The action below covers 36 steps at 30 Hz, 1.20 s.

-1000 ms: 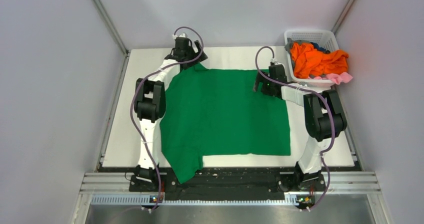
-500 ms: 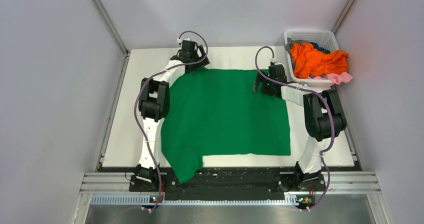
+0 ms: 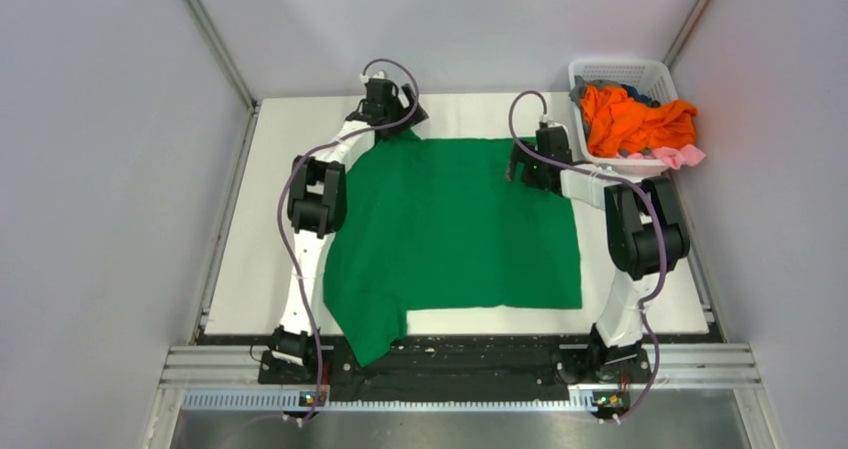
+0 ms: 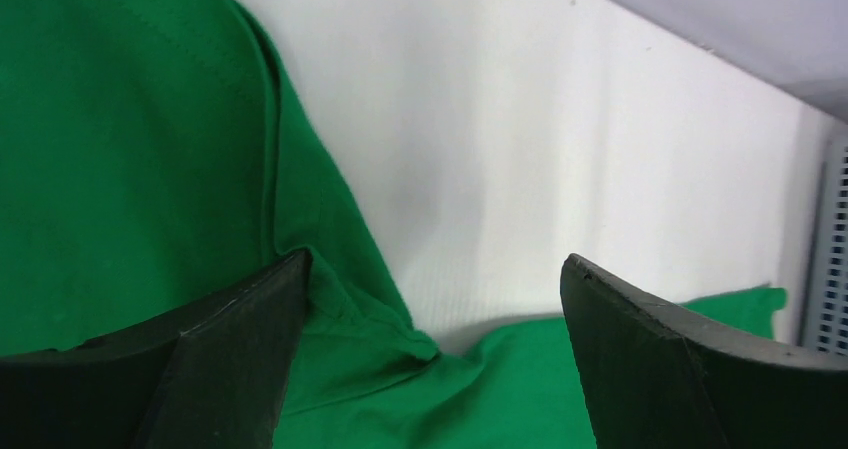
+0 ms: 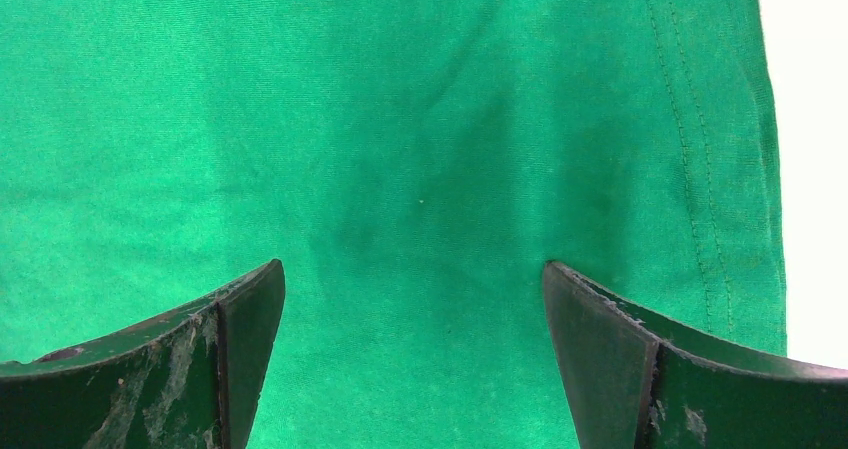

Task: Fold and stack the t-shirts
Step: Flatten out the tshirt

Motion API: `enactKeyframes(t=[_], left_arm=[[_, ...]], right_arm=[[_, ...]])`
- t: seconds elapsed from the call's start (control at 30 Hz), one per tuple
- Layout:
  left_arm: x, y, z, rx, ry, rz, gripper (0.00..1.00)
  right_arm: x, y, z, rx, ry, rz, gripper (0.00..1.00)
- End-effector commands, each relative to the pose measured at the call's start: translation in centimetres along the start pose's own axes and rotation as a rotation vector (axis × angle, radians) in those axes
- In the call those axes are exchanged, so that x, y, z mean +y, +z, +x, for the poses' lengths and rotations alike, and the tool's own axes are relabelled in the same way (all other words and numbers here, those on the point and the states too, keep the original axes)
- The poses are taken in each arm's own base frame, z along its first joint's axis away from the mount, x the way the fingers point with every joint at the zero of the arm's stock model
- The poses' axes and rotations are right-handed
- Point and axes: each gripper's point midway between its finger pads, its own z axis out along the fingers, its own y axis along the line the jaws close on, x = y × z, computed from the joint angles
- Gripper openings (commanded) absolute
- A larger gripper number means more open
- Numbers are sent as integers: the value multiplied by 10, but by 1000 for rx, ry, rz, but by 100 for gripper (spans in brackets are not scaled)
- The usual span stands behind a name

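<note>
left pincer [image 4: 435, 269]: both fingers stand as wide apart as they go, with nothing between them and nothing gripped. it hangs over the far left corner of the green t-shirt [image 3: 450, 224]. in my left wrist view, my left finger [image 4: 215, 354] lies over green cloth. my right finger [image 4: 680, 369] lies over white table top, with more green cloth beyond it. between the two runs a folded, stitched edge of the shirt, curving away from the bare surface. whether the fingertips touch the cloth i cannot tell.

right pincer [image 5: 412, 269]: also fully spread and holding nothing. it points down at the far right part of the same shirt. my right wrist view shows smooth green fabric filling the gap, and a double-stitched hem running along the right side next to a strip of white table.

the green t-shirt is spread flat over the middle of the white table [image 3: 250, 269], between my two arms. its near left part hangs past the table's near edge onto the dark base strip.

the white lattice basket [image 3: 615, 69] stands at the far right corner, just beside my right arm. in it is a crumpled orange t-shirt [image 3: 635, 119] lying on darker cloth, and a pink t-shirt [image 3: 680, 156] spills over its near rim.
</note>
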Motion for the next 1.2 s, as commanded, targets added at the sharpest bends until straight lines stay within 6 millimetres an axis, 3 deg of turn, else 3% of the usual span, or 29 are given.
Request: enactKeyframes(t=[0.0, 0.13, 0.23, 0.33, 0.47, 0.63, 0.77, 0.83, 0.97, 1.17], left_arm=[[-45, 7, -30, -89, -62, 200, 99], [-74, 21, -48, -149, -115, 327, 99], [-79, 37, -55, -190, -145, 370, 99], [-91, 27, -68, -231, -142, 405, 99], [-116, -8, -90, -274, -22, 400, 99], [-142, -80, -125, -352, 119, 376, 99], [-142, -138, -153, -433, 174, 278, 99], [-141, -165, -157, -438, 197, 243, 99], [-111, -187, -119, -318, 221, 157, 99], [-18, -179, -31, -137, 217, -67, 99]], right_arm=[[-5, 9, 2, 19, -5, 19, 99], [-6, 9, 1, 18, -5, 23, 99], [-7, 7, -1, 14, -7, 27, 99], [-9, 6, -1, 11, -7, 35, 99], [-9, 3, -7, 0, -7, 40, 99], [-3, -7, -25, -27, -11, 37, 99], [0, -19, -40, -54, -12, 33, 99], [1, -25, -42, -60, -11, 31, 99], [0, -35, -42, -70, -17, 32, 99], [-2, -38, -46, -80, -45, 41, 99]])
